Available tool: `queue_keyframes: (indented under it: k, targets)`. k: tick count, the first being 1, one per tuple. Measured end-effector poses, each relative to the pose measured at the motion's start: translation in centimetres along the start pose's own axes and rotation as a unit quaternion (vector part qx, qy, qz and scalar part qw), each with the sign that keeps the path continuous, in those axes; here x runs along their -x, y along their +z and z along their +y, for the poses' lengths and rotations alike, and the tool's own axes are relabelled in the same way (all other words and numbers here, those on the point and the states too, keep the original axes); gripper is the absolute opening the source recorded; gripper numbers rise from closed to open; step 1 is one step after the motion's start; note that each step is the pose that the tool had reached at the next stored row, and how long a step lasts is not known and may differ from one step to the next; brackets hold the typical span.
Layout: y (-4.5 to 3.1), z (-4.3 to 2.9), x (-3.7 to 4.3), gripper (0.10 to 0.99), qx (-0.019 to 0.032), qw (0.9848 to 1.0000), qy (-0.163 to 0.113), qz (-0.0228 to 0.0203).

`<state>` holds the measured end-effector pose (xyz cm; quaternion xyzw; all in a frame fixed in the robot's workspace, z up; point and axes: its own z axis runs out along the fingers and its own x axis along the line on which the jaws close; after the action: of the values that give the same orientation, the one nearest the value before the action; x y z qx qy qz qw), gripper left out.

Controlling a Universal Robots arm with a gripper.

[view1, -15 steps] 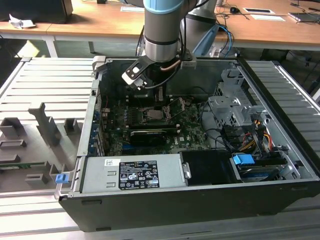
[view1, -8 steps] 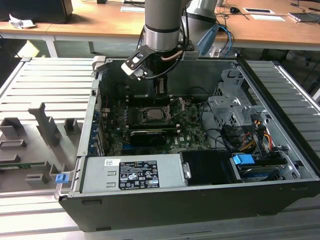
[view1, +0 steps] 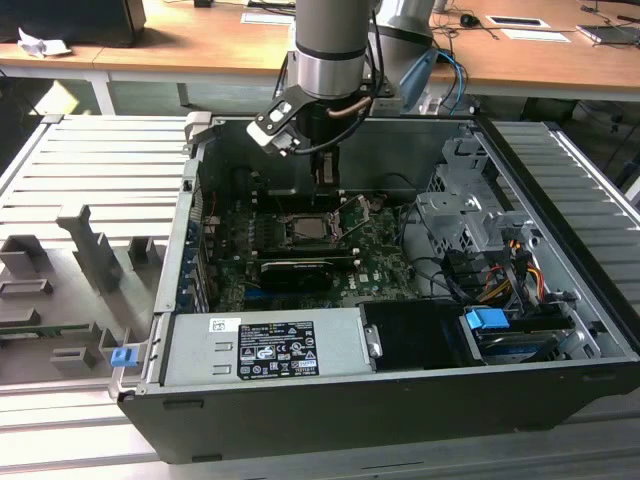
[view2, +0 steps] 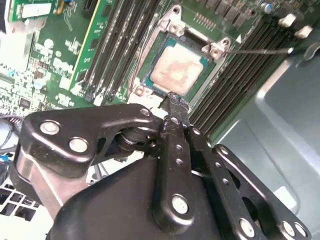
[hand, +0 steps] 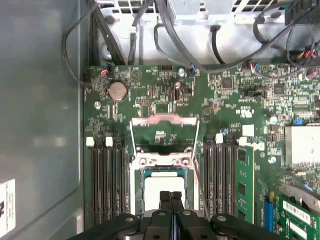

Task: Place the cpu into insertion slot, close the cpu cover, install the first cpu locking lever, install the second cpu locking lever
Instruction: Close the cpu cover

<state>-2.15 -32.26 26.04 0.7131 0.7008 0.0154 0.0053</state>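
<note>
Open computer case seen from above in the exterior view, with a robot arm reaching down into it. Inside the case lie a green board, a long black graphics card, a grey power supply with a label along the near wall, and a metal drive cage with bundled cables on the exterior view's right.

The cpu is a small flat square with a dull silver-grey top that looks faintly pinkish in the second wrist view. It sits flat inside the slot, near the middle of the board.

The cover, a thin silvery frame with a square window, is swung open beyond the slot. Green board shows through its window, and it does not lie over the cpu.

The gripper hangs just above the cpu's near edge. Its two black fingers are pressed together and hold nothing. Whether the tips touch the chip cannot be told.

The first wrist view also shows a round coin battery, black memory slots on both sides of the slot, and one green memory stick. The second wrist view shows a thin metal lever jutting out sideways from the slot's corner over the memory slots, and the gripper from behind its linkage. In the exterior view the gripper hangs over the board.
</note>
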Motion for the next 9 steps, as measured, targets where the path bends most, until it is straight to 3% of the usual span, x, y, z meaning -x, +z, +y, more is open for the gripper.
queue_keyframes:
  k: [3,6,9]
  targets:
    - [0.02,0.76,0.0,0.106,0.0,1.0,0.0,0.0]
    - [-0.05,0.87,-0.01,0.106,-0.0001,1.0,0.0,-0.0003]
    - [-0.74,0.9,-0.03,0.106,0.0,1.0,0.0,-0.0002]
